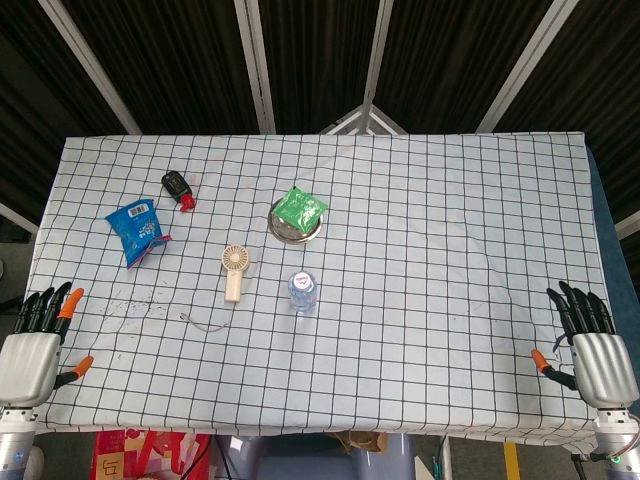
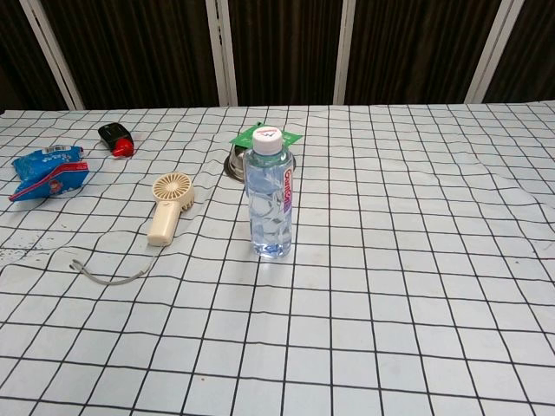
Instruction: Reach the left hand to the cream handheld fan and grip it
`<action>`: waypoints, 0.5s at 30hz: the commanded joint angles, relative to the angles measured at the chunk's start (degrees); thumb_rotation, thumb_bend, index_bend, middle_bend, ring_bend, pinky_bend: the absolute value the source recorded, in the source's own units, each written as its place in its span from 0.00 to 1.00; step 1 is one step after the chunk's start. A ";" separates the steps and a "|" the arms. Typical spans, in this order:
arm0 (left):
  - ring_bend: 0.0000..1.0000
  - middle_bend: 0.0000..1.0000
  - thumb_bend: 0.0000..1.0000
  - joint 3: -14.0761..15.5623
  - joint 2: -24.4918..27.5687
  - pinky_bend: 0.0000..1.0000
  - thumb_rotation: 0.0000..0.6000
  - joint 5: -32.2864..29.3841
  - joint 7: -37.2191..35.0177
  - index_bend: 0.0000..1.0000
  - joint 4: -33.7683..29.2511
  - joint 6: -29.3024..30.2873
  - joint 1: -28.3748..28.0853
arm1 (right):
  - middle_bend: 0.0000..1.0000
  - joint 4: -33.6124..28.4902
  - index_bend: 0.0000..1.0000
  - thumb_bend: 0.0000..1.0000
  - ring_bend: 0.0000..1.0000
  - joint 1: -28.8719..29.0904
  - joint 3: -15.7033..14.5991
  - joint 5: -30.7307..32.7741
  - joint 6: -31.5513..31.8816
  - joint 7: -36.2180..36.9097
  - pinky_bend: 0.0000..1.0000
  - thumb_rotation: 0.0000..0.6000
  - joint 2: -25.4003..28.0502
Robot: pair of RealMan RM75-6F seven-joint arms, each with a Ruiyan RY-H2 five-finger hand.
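The cream handheld fan [image 1: 235, 270] lies flat on the checked tablecloth left of centre, its round head toward the far side and its handle toward me; the chest view shows the fan [image 2: 167, 206] with a thin grey strap trailing from its handle. My left hand [image 1: 38, 340] rests at the near left corner of the table, fingers spread, holding nothing, well to the left of the fan. My right hand [image 1: 590, 345] sits at the near right corner, also spread and empty. Neither hand shows in the chest view.
A clear water bottle [image 2: 270, 196] stands just right of the fan. Behind it a metal bowl [image 1: 282, 228] holds a green packet [image 1: 300, 208]. A blue snack bag [image 1: 137, 229] and a black-and-red object [image 1: 179, 188] lie at the far left.
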 commanded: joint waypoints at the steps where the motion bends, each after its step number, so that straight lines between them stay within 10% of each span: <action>1: 0.00 0.00 0.23 -0.01 -0.20 0.00 1.00 0.21 0.50 0.00 0.07 0.06 -0.08 | 0.00 0.21 0.10 0.28 0.00 -0.08 -0.09 -0.11 0.07 0.74 0.00 1.00 0.09; 11: 0.00 0.00 0.23 -0.39 -0.95 0.01 1.00 -0.64 2.17 0.00 0.30 -0.08 -0.17 | 0.00 0.62 0.10 0.28 0.00 -0.07 -0.25 -0.34 -0.03 1.30 0.00 1.00 0.25; 15: 0.15 0.20 0.23 -0.93 -1.69 0.30 1.00 -1.09 4.41 0.00 -0.31 -1.51 -1.27 | 0.00 0.43 0.10 0.28 0.00 -0.03 -0.25 -0.15 -0.27 1.22 0.00 1.00 0.38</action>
